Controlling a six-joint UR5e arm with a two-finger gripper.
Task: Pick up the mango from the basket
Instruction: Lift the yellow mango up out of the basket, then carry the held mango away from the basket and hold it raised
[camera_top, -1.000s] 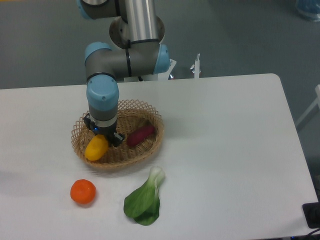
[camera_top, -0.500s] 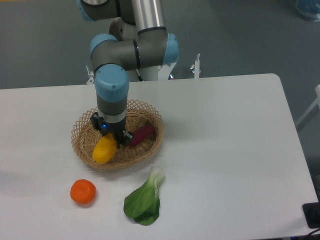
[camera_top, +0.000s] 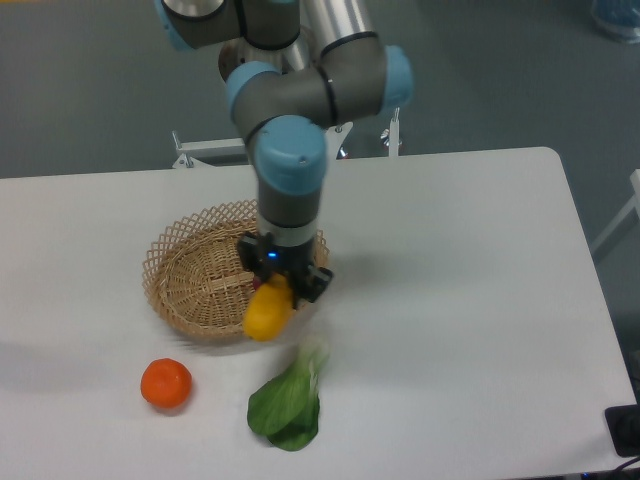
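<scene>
We see the scene evenly and fairly brightly lit from overhead, with the white table (camera_top: 450, 300) looking flat and free of hard glare, while the grey floor behind is duller. Shadows are soft and short: a faint one lies just right of the arm's wrist (camera_top: 290, 190) on the tabletop, and another pools under the leafy green vegetable (camera_top: 288, 400). The picture is low in resolution and slightly soft, with the mango (camera_top: 266, 310) and the gripper (camera_top: 283, 283) a little smeared by blur.
</scene>
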